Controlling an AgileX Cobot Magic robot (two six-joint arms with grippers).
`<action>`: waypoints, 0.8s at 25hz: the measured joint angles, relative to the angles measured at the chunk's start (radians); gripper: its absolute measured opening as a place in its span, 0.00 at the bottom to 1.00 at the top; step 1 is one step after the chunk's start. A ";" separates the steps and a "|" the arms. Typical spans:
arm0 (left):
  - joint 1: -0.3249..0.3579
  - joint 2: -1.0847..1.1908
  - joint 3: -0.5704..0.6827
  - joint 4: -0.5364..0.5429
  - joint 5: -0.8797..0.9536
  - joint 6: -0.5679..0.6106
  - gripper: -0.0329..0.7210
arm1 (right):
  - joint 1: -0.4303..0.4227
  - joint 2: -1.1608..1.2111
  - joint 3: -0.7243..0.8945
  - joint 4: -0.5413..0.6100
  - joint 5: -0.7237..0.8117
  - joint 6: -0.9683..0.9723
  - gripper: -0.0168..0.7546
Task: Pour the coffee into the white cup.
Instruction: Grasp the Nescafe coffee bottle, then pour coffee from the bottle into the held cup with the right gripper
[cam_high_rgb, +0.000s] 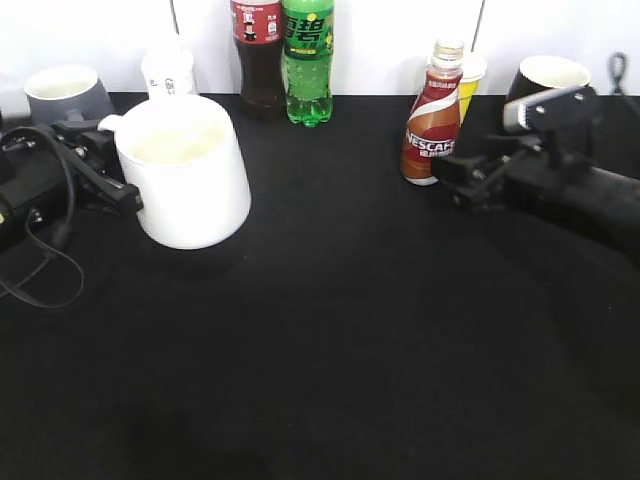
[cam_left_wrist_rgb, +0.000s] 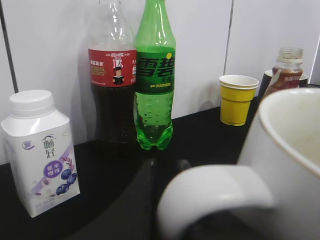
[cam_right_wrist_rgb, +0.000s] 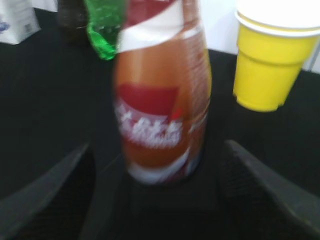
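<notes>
The coffee bottle (cam_high_rgb: 432, 118) stands upright at the table's (cam_high_rgb: 330, 330) back right, just ahead of the wide-open fingers of the right gripper (cam_right_wrist_rgb: 160, 200), not touching them. The left gripper (cam_high_rgb: 112, 190) sits at the white cup's (cam_high_rgb: 185, 170) handle, gripping it.

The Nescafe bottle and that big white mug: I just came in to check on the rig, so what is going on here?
The right gripper is open, its fingers just short of the upright Nescafe coffee bottle, not closed on it. The left gripper sits at the handle of the white mug, gripping it. The bottle looks uncapped. Nothing brown in the mug yet.
</notes>
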 joint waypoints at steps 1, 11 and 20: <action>0.000 0.000 0.000 0.000 0.000 0.000 0.14 | 0.000 0.025 -0.032 -0.006 0.000 0.001 0.78; 0.000 0.000 0.000 0.001 0.000 0.000 0.14 | 0.039 0.229 -0.337 -0.111 0.021 0.059 0.78; 0.000 0.000 0.000 0.011 0.000 0.000 0.14 | 0.040 0.251 -0.342 -0.106 -0.009 0.060 0.69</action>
